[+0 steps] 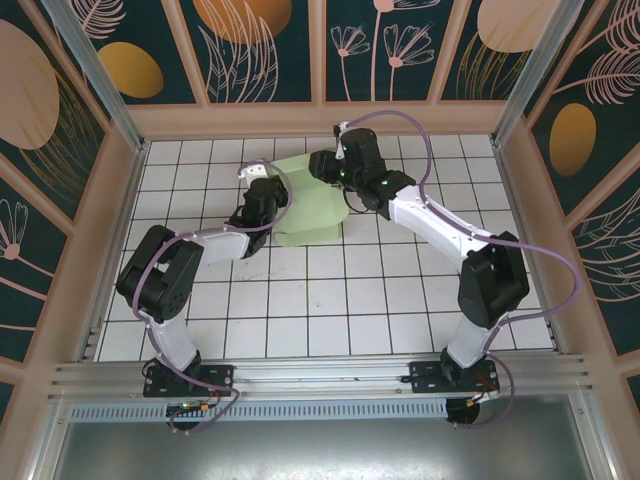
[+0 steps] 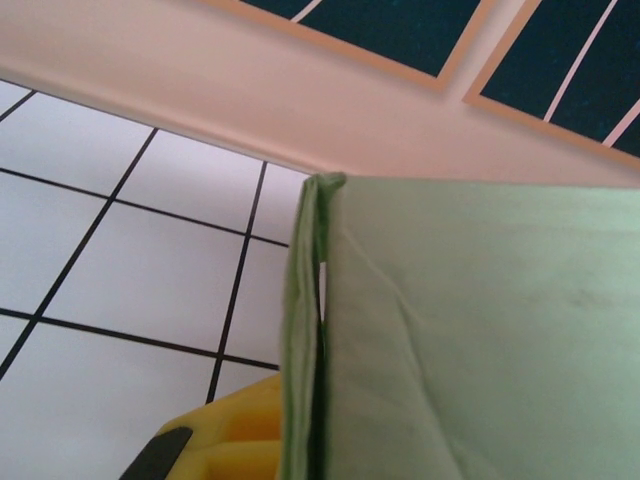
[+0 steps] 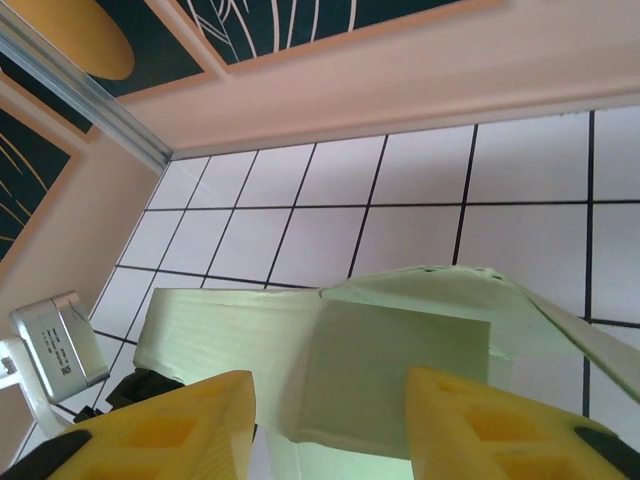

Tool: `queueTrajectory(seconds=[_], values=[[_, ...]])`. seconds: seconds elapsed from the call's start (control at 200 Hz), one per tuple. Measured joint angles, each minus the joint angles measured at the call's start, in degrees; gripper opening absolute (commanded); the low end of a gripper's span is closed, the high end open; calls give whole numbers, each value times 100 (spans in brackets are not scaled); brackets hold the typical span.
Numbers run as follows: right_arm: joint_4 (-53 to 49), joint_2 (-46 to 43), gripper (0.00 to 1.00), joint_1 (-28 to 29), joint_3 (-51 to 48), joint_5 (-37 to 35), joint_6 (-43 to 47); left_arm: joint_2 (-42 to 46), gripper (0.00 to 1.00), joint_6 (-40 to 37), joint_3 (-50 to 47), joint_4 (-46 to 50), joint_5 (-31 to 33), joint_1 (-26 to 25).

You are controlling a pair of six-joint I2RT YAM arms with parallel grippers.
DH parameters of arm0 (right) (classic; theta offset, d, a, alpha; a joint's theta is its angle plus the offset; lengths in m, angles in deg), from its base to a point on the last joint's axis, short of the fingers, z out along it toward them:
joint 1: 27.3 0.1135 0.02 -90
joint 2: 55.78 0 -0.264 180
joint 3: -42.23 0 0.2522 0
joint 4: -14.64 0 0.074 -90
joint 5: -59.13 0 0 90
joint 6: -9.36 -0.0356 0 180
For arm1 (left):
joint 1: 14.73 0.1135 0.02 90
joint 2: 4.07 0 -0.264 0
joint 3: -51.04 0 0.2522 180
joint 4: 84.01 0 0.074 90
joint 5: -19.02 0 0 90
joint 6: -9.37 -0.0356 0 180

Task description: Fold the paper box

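Observation:
The paper box is a pale mint-green card piece, partly raised, on the white tiled floor toward the back middle. My left gripper is at its left side. In the left wrist view a wall of the paper box stands edge-on, with one yellow finger pressed against its left face; the left gripper is shut on that wall. My right gripper hovers over the box's far right part. Its yellow fingers stand apart, and the right gripper is open above a folded flap of the paper box.
The beige back wall runs close behind the box, and side walls close in the tiled floor. The left wrist's grey camera block sits beside the box's left end. An aluminium rail spans the near edge.

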Motion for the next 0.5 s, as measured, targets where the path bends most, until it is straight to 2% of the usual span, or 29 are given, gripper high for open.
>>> queueTrajectory(seconds=[0.255, 0.5], values=[[-179, 37, 25, -48, 103, 170, -175, 0, 0, -37, -22, -2, 0, 0], [-354, 153, 24, -116, 212, 361, -264, 0, 0, -37, -26, 4, 0, 0]])
